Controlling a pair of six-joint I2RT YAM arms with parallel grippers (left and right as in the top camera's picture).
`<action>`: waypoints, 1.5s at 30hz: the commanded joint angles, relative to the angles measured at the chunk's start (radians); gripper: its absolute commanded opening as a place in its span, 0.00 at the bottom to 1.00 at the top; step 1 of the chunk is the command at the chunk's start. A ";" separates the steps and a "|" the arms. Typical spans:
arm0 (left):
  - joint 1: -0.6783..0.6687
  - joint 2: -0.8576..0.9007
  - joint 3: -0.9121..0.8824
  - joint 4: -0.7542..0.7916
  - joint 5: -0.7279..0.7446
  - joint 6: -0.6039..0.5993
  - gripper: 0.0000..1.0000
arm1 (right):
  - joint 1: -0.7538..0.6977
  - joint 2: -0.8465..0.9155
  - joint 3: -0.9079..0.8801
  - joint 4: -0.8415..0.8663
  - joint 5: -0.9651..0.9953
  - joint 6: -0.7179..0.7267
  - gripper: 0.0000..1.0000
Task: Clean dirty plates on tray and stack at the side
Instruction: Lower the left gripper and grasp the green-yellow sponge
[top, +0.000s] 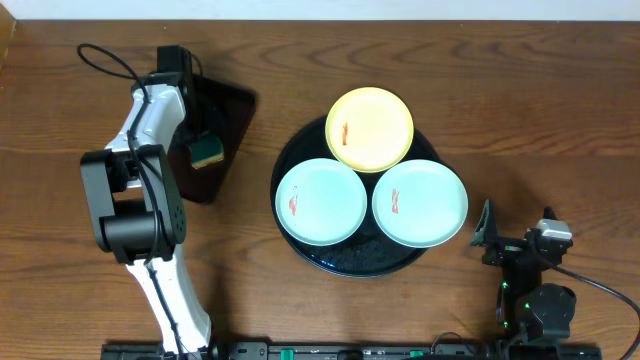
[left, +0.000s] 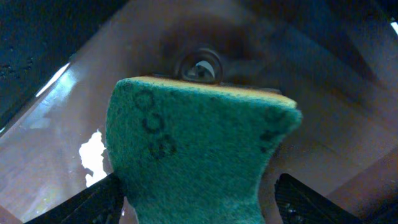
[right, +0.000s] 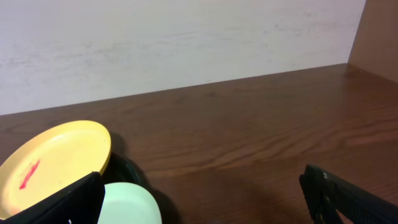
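Plates (top: 325, 210), one yellow and two mint, lie on the round black tray (top: 350, 262), each with a red smear. Only the overhead view shows all three. Up close, the left wrist view shows the left gripper (left: 198, 186) wide open, with a green sponge (left: 199, 124) between its fingers. In the right wrist view, the right gripper (right: 202, 183) is wide and empty above the tabletop (right: 249, 124).

On the wooden counter (top: 520, 110), the large round glossy black tray (top: 350, 262) carries a pale yellow plate (top: 370, 128) behind two pale mint plates (top: 320, 203) (top: 420, 203), side by side. Left of it, a green sponge (top: 208, 151) lies on a dark rectangular tray (top: 225, 115).
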 joint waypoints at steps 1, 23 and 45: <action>0.013 0.017 -0.016 0.000 -0.009 0.010 0.78 | 0.009 -0.002 -0.002 -0.003 0.010 -0.014 0.99; 0.015 -0.008 -0.031 -0.012 -0.008 0.006 0.15 | 0.010 -0.002 -0.002 -0.003 0.010 -0.014 0.99; 0.013 -0.349 -0.036 0.045 -0.002 0.006 0.07 | 0.010 -0.002 -0.002 -0.003 0.010 -0.014 0.99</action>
